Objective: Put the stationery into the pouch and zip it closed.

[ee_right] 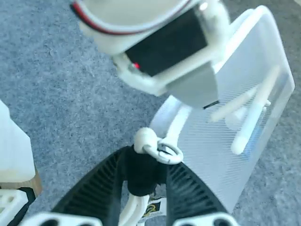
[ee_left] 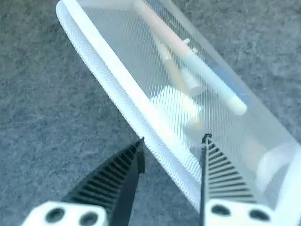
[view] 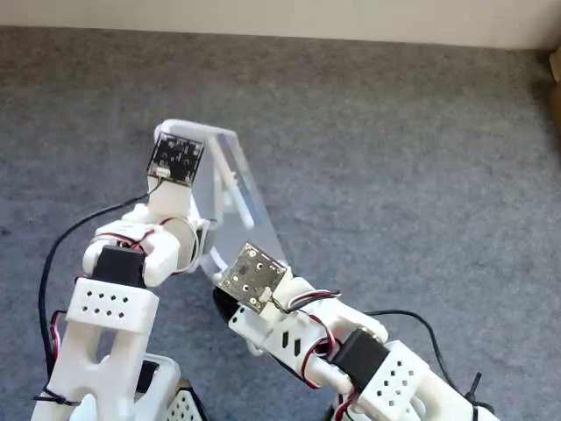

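**A:** Clamping tight, the right gripper has its black ribbed fingers pinched on the small black zip pull. A white round toggle sits just past the tips.

**B:** The left gripper is spread wide. One finger is over the mesh, the other out over the grey carpeted tabletop, so it straddles the rim of the translucent white mesh pouch.

**A:** The pouch lies flat, running from one wrist to the other, with long pale pens showing through inside.
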